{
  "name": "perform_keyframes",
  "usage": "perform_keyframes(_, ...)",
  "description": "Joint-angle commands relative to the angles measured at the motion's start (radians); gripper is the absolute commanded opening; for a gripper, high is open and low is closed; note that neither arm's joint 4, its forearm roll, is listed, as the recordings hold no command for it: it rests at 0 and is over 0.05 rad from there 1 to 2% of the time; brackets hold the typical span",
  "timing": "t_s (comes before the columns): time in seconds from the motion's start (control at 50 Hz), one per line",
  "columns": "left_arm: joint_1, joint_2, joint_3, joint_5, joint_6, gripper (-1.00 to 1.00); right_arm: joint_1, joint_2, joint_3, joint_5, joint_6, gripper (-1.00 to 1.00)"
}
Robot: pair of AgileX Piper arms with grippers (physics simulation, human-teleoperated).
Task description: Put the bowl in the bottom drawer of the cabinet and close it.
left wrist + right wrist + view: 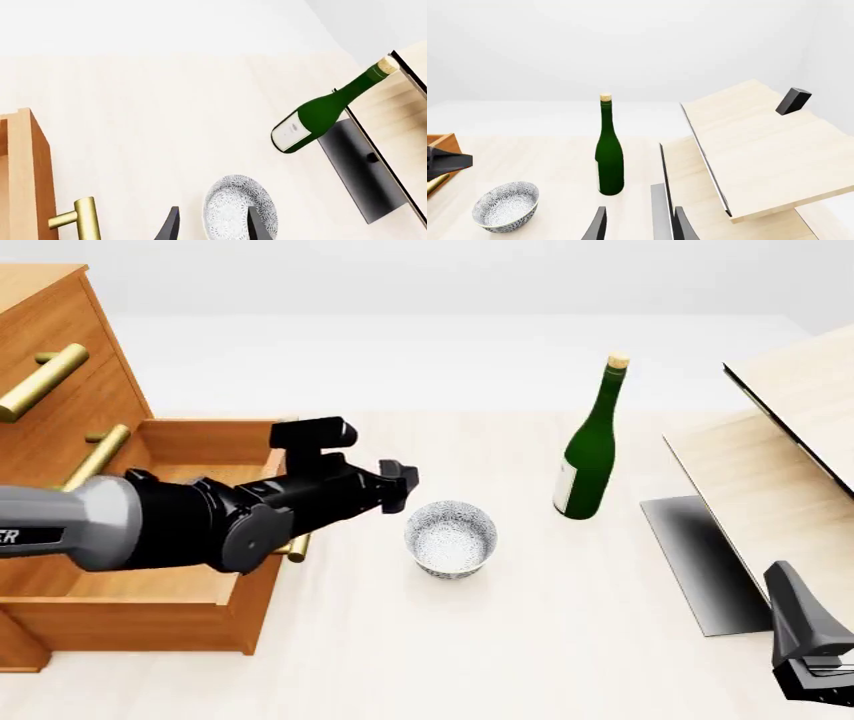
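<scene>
While my left gripper (pixel 210 227) shows spread fingers, the bowl (pixel 237 207) sits between them, just ahead. Front: bowl (pixel 451 537) on table beside open bottom drawer (pixel 147 612); left arm nearer. Right wrist: right gripper (pixel 639 225) spread, empty

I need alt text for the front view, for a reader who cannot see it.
The left tool hovers beside a speckled bowl on a pale table, in front of the cabinet's open bottom drawer. A green bottle stands to the right, by a slanted light-wood structure; the right tool waits at the lower right.
</scene>
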Motion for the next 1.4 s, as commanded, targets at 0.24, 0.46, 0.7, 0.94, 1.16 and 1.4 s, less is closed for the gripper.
perform_keyframes(0.24, -0.005, 0.115, -0.041, -0.032, -0.040, 1.00, 0.000, 0.000, 0.000, 0.000, 0.000, 1.00)
perform_keyframes(0.46, -0.015, 0.162, -0.049, -0.046, -0.063, 1.00, 0.000, 0.000, 0.000, 0.000, 0.000, 1.00)
perform_keyframes(0.7, -0.034, 0.203, -0.056, -0.053, -0.084, 1.00, 0.000, 0.000, 0.000, 0.000, 0.000, 1.00)
perform_keyframes(0.94, -0.047, 0.236, -0.068, -0.059, -0.102, 1.00, 0.000, 0.000, 0.000, 0.000, 0.000, 1.00)
perform_keyframes(1.16, -0.051, 0.272, -0.083, -0.060, -0.115, 1.00, 0.000, 0.000, 0.000, 0.000, 0.000, 1.00)
perform_keyframes(1.4, -0.051, 0.306, -0.095, -0.066, -0.129, 1.00, 0.000, 0.000, 0.000, 0.000, 0.000, 1.00)
